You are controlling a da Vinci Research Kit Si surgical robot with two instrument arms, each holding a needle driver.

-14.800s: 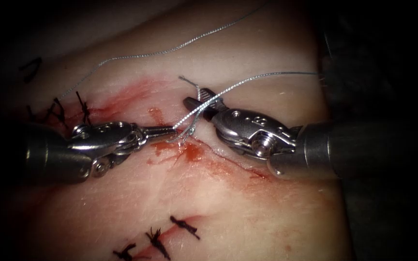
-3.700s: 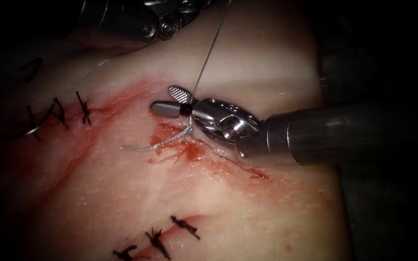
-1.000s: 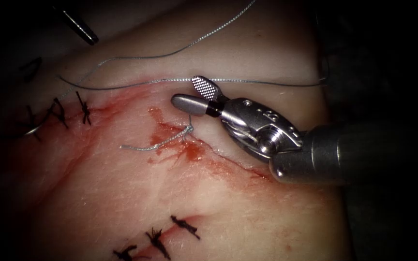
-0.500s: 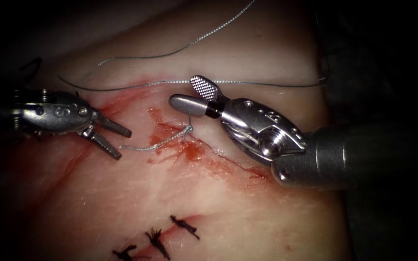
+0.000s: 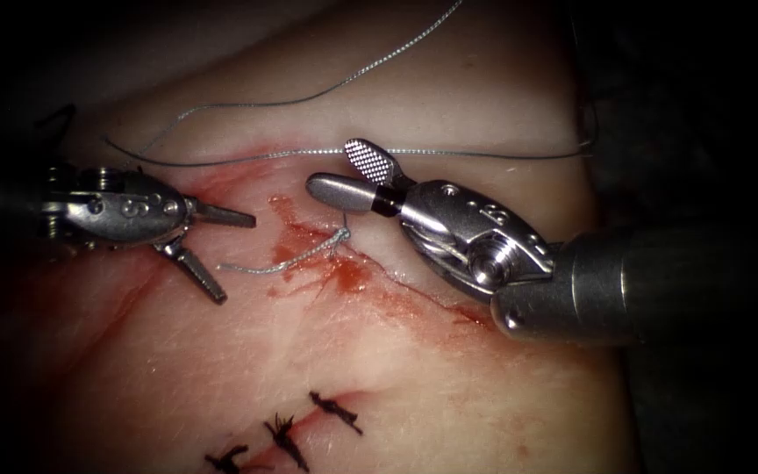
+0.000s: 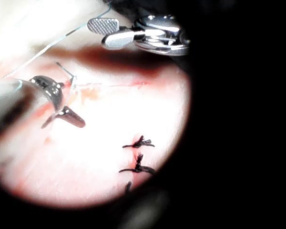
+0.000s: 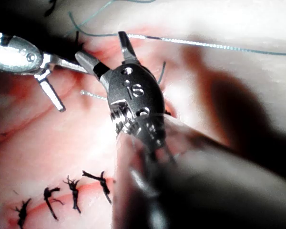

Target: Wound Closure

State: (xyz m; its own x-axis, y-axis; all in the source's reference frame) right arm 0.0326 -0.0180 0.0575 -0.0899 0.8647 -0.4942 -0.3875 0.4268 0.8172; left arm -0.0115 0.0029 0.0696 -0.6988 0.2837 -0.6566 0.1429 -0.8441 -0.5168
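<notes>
I am spreading my left steel needle driver (image 5: 221,254) empty at centre left beside the knot's grey thread tail (image 5: 278,262); my right steel needle driver (image 5: 344,171) is gaping empty at upper centre; next, likely gripping that tail.

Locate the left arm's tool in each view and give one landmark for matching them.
Endoscope view: left arm's tool lies left of the cut, jaws open, holding nothing, near the loose thread tail.
Left wrist view: left arm's tool over pale tissue.
Right wrist view: left arm's tool beside the right arm's tool.
Shared landmark: the row of dark stitches.

Glossy metal right tool (image 5: 357,175), moist tissue (image 5: 396,377)
</notes>
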